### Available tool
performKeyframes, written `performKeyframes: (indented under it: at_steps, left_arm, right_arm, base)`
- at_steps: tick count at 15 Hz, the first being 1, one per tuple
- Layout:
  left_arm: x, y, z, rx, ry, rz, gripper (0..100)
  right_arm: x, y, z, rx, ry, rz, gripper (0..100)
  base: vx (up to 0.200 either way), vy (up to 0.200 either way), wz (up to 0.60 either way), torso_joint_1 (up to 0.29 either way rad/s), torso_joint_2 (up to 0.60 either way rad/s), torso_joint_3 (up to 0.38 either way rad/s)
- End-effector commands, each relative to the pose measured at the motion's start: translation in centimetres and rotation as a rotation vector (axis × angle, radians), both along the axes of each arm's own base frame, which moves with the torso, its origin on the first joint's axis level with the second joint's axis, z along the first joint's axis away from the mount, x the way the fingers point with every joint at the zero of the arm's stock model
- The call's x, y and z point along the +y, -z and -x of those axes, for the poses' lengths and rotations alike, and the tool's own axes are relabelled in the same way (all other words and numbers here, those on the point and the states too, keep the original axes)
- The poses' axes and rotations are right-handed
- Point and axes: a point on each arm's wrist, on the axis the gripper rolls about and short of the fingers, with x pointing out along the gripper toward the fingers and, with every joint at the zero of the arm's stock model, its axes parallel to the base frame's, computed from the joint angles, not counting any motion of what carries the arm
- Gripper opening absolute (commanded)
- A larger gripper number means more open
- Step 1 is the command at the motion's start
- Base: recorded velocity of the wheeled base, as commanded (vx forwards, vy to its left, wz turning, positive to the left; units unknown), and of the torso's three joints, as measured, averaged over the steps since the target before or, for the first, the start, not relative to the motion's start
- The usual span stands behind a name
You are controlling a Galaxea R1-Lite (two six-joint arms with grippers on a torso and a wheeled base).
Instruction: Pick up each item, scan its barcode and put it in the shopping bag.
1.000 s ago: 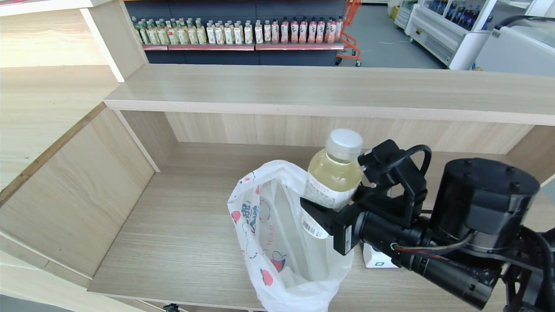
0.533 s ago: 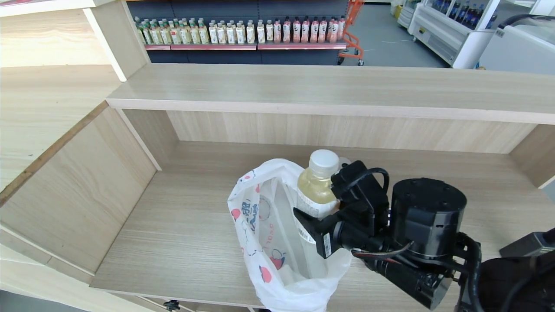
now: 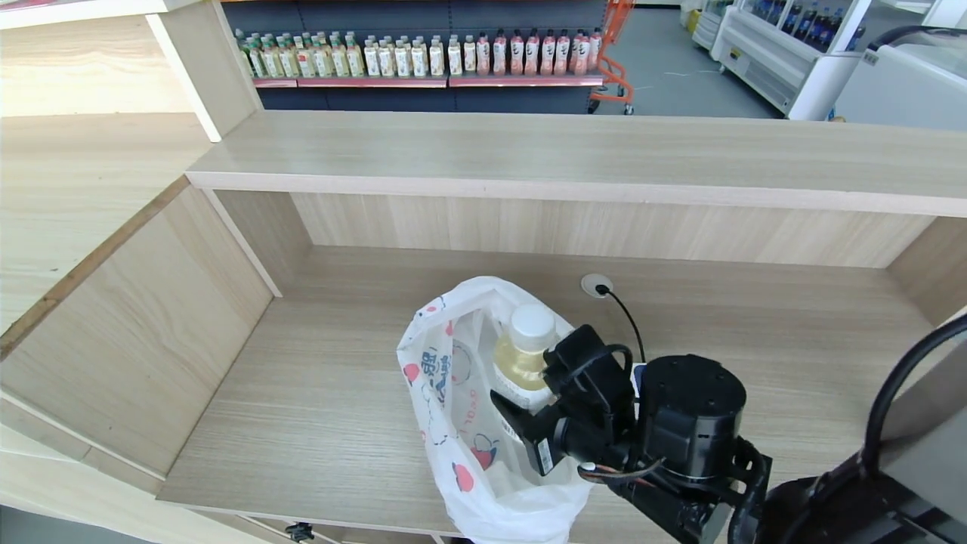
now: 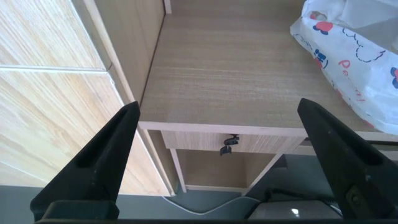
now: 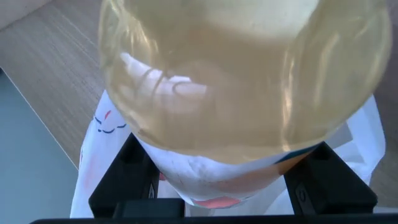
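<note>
A bottle (image 3: 523, 351) of pale yellow drink with a white cap stands upright, its lower part inside the white shopping bag (image 3: 453, 393) printed with red and blue figures. My right gripper (image 3: 529, 419) is shut on the bottle's body at the bag's mouth. In the right wrist view the bottle (image 5: 242, 81) looms large between the black fingers (image 5: 134, 177), with the bag (image 5: 106, 134) below it. My left gripper (image 4: 217, 162) is open with nothing between its fingers, held off the counter's front edge, and the bag (image 4: 354, 56) lies beyond it.
A small white scanner (image 3: 638, 372) sits just behind my right arm, its black cable running to a round hole (image 3: 597, 285) in the counter. The counter recess (image 3: 325, 363) has wooden walls at the left and back. A raised ledge (image 3: 574, 151) runs along the far side.
My right gripper has lowered the bottle deeper into the bag. The arm has also drawn down and nearer, uncovering the cable hole.
</note>
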Motion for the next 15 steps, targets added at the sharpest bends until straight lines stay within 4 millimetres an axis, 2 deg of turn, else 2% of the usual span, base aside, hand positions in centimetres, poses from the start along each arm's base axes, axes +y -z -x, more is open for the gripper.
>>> performKeyframes:
  at_steps: [1, 6, 15]
  left_arm:
    - [0.0, 0.0, 0.0, 0.001, 0.000, 0.000, 100]
    - [0.0, 0.0, 0.0, 0.001, 0.000, 0.000, 100]
    - [0.0, 0.0, 0.0, 0.001, 0.000, 0.000, 100]
  right_arm:
    - [0.4, 2.9, -0.2, 0.035, -0.029, 0.075, 0]
    - [0.9, 4.7, -1.1, -0.011, -0.074, 0.100, 0]
    - [0.8, 5.4, -1.0, -0.008, -0.081, 0.123, 0]
  base:
    - [0.000, 0.000, 0.00, 0.000, 0.00, 0.000]
    - [0.000, 0.000, 0.00, 0.000, 0.00, 0.000]
    - [0.000, 0.000, 0.00, 0.000, 0.00, 0.000]
